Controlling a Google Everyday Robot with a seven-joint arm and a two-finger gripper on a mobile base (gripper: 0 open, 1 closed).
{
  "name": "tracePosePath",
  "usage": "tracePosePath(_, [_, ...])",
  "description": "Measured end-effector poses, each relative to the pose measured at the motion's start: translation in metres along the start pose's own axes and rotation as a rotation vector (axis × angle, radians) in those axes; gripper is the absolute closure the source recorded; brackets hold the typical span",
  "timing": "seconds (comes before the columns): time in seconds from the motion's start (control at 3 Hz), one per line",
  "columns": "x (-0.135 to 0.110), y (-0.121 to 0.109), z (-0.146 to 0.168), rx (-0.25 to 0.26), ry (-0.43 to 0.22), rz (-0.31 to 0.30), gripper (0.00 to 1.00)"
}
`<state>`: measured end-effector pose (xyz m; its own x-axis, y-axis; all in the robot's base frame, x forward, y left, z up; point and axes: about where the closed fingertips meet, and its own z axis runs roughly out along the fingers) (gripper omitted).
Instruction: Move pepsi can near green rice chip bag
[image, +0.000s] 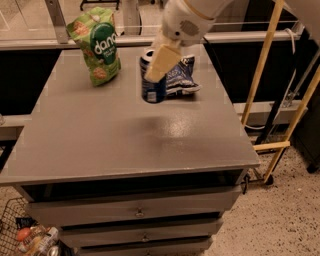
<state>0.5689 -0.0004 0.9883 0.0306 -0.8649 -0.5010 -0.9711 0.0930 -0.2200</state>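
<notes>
The robot's cream-coloured claw (154, 70) clamps a cylindrical, silver-topped dark blue pepsi can (152, 92), held above the matte grey tabletop (125, 145), right of the puffy, crinkled green rice chip bag (96, 45) and just beside a crumpled dark blue snack bag (182, 76).

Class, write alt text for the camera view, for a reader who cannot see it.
The gripper holds the pepsi can over a grey table, right of the green rice chip bag in the picture, with a dark blue snack bag just behind it.
</notes>
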Motion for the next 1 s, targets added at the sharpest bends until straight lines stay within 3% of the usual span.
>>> tracePosePath(0.33, [-0.013,0.000,0.004,-0.005,-0.008,0.043,1.00])
tracePosePath(0.67, [-0.012,0.000,0.004,-0.005,-0.007,0.035,1.00])
tracePosePath(1.0, [-0.015,-0.012,0.020,0.003,0.009,0.076,1.00])
